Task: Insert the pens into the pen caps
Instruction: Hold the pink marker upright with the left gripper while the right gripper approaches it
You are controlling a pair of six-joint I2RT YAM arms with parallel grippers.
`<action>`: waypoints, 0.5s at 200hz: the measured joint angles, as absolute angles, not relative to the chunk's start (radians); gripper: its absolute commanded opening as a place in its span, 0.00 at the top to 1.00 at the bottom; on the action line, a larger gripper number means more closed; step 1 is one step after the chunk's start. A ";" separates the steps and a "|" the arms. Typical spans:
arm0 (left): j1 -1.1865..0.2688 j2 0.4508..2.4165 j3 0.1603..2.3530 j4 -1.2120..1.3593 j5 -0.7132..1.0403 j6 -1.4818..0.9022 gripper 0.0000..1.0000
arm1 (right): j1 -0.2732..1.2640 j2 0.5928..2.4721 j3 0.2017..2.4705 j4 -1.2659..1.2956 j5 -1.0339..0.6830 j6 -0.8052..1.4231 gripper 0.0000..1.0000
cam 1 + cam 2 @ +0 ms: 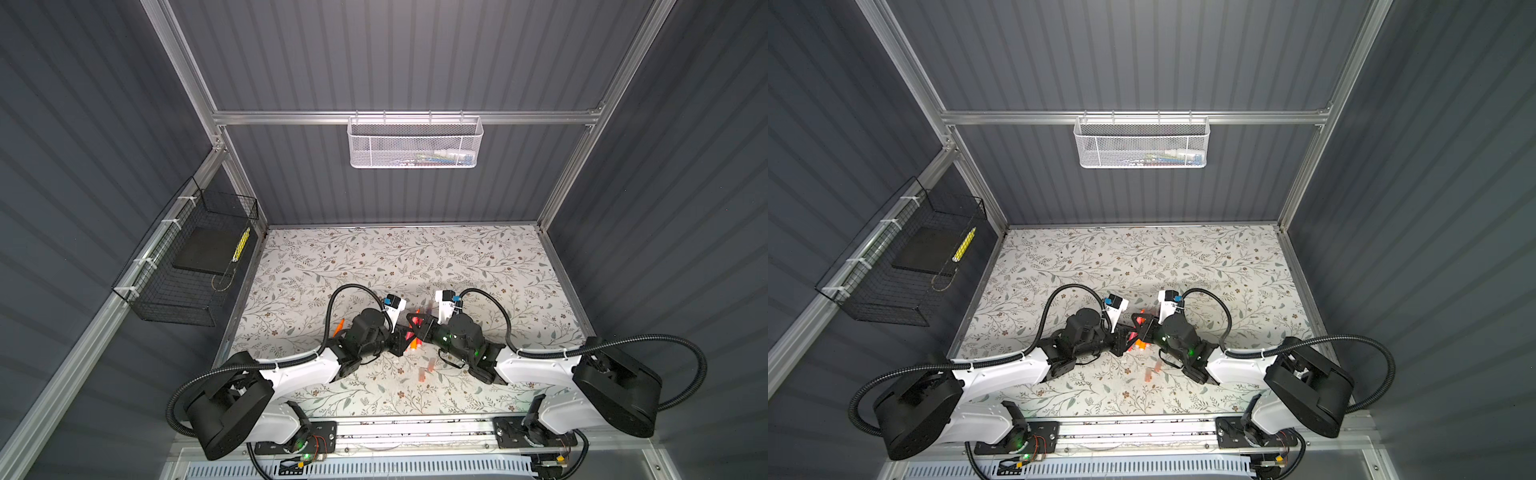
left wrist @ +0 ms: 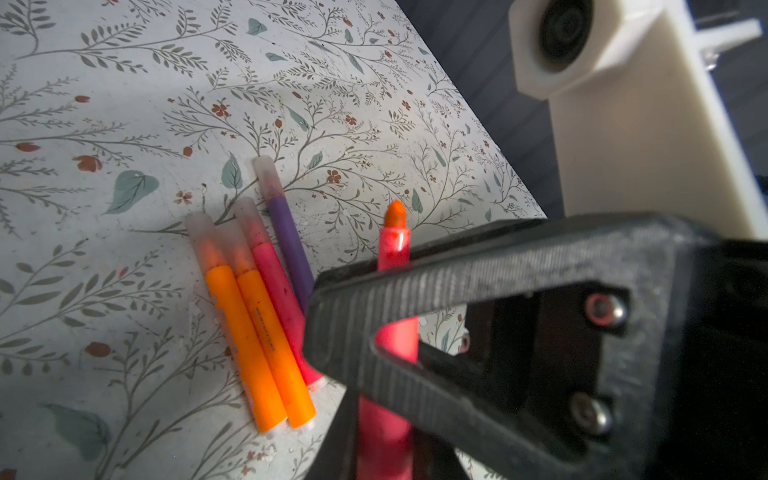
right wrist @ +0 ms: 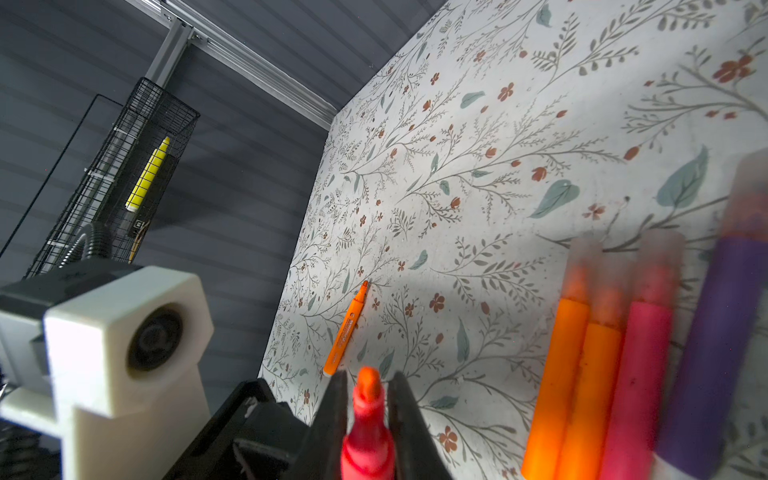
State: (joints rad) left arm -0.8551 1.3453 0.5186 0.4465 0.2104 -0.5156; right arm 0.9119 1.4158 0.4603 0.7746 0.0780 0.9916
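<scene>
- Black plastic fingers of my left gripper (image 2: pixel 382 411) were closed against both sides of a slim pink-red marker pen (image 2: pixel 394 249), low on its barrel.
- My right gripper (image 3: pixel 369 374) was clamped tight on the same pen just below its bare, orange-stained tip, with the fingers crossing the barrel at the neck.
- The pen had no cap on it, and its tip stuck out past my right fingers.
- Just beside the grippers, four capped pens (image 2: pixel 266 316) lay side by side and touching on the floral-print tabletop (image 2: pixel 104 124). Two were orange, one pink-red and one purple, each tip under a frosted translucent cap.
- A couple of short, loose, translucent pinkish caps (image 1: pixel 431 365) lay near each other on the cloth, nearer my arm bases than the grippers.
- One uncapped orange marker pen (image 3: pixel 345 332) lay alone, well apart from the group, beside my left arm.
</scene>
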 measured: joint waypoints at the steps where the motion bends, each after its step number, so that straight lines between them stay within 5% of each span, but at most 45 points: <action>1: -0.855 1.345 0.519 0.447 0.211 -0.516 0.78 | 0.912 1.416 0.460 0.775 0.078 0.992 0.97; 33: -0.855 1.345 0.506 0.459 0.211 -0.516 0.72 | 0.913 1.416 0.460 0.778 0.078 0.995 0.98; 71: -0.856 1.339 0.495 0.476 0.207 -0.516 0.96 | 0.918 1.424 0.460 0.789 0.079 0.996 0.96; 100: -0.856 1.334 0.495 0.465 0.197 -0.520 1.00 | 0.918 1.428 0.462 0.792 0.078 0.995 0.75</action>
State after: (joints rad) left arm -0.8562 1.3338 0.4953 0.4648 0.1970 -0.5198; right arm 0.9176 1.4284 0.4622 0.7921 0.0784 0.9955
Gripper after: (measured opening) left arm 0.172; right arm 0.177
